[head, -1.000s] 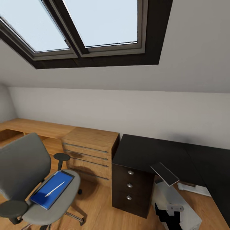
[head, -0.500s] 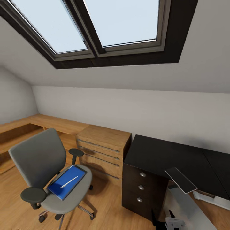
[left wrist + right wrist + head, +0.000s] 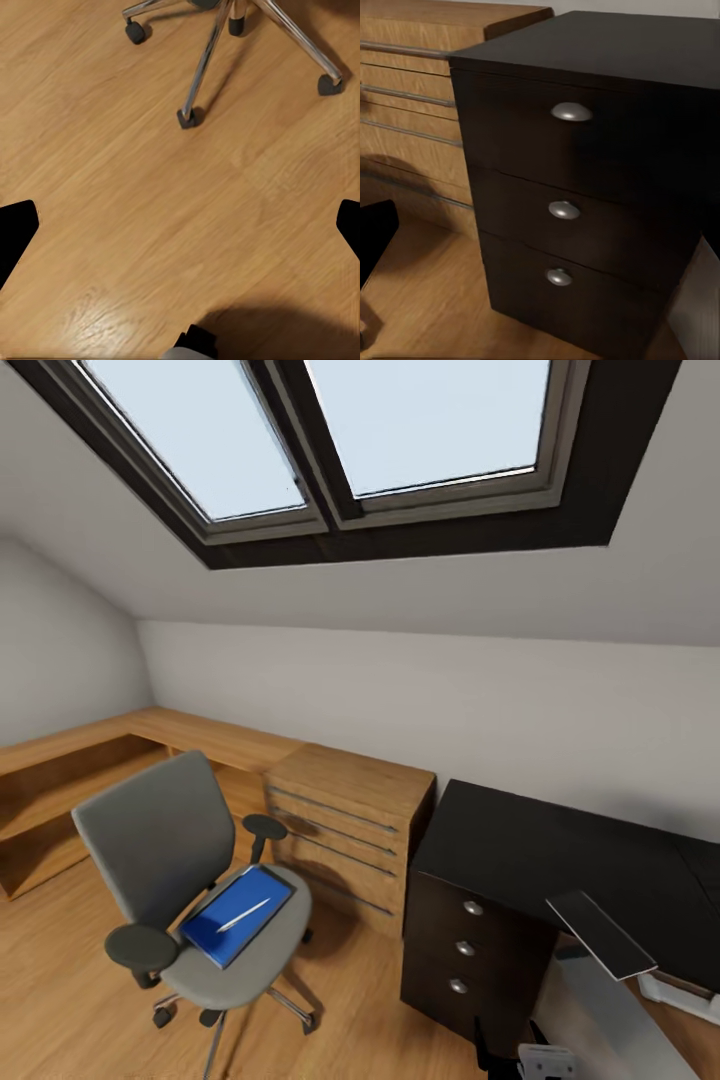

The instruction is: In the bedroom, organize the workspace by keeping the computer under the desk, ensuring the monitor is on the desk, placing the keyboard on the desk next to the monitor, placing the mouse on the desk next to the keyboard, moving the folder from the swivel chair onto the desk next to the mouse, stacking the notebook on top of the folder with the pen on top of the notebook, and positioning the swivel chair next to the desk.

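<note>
My left gripper (image 3: 180, 225) hangs over bare wood floor (image 3: 112, 187) with its two dark fingertips at the far sides of the wrist picture, spread wide and holding nothing. Beyond them I see the chrome legs and castors of the swivel chair (image 3: 202, 67). My right gripper (image 3: 540, 232) faces the front of the black drawer unit (image 3: 577, 187); one dark fingertip shows at the side and the other barely at the opposite margin, so I judge it spread and empty, though less surely.

From the head camera, the swivel chair (image 3: 190, 880) stands on the floor in front of the light wood drawer cabinet (image 3: 350, 830), well apart from the black desk (image 3: 560, 850). The blue folder (image 3: 235, 915) lies flat on the seat, toward its backrest, with the pen (image 3: 245, 913) lying diagonally on top of it. I cannot tell whether a notebook sits between them. A thin dark slab (image 3: 600, 935) leans off the desk's front edge; I cannot say what it is.

I judge the step in hand is the approach to the chair. To do it well I should roll the base closer and square to the seat's front edge, keep the left arm clear of the armrest (image 3: 140, 947), and lift the pen off first so it doesn't roll when the folder tilts.
</note>
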{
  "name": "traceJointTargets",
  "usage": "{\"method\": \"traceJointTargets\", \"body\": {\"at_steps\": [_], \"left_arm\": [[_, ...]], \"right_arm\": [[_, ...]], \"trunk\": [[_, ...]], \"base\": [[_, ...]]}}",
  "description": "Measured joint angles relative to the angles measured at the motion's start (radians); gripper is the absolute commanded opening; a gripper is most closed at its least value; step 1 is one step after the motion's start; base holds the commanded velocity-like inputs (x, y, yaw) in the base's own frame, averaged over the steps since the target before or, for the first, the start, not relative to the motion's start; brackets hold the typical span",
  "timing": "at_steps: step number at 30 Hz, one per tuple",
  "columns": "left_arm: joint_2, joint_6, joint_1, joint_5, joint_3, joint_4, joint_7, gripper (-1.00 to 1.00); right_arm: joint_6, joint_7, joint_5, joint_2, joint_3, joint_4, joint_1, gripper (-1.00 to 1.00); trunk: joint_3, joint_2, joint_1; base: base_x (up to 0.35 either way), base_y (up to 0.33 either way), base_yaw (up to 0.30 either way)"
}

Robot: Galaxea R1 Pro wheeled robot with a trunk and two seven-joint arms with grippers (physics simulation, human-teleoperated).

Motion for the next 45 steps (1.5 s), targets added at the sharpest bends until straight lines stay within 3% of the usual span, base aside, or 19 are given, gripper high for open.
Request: {"method": "traceJointTargets", "body": {"at_steps": [5,45], "left_arm": [[0.0,0.001,0.0,0.0,0.0,0.0,0.0,1.0],[0.0,0.001,0.0,0.001,0.002,0.0,0.0,1.0]], "right_arm": [[0.0,0.0,0.0,0.0,0.0,0.0,0.0,1.0],[0.0,0.0,0.001,0.008,0.0,0.0,0.0,1.0]], "trunk": [[-0.007,0.0,0.0],[-0.059,0.0,0.0]], "base": [[0.026,0.202,0.156],[0.0,0.002,0.166]]}}
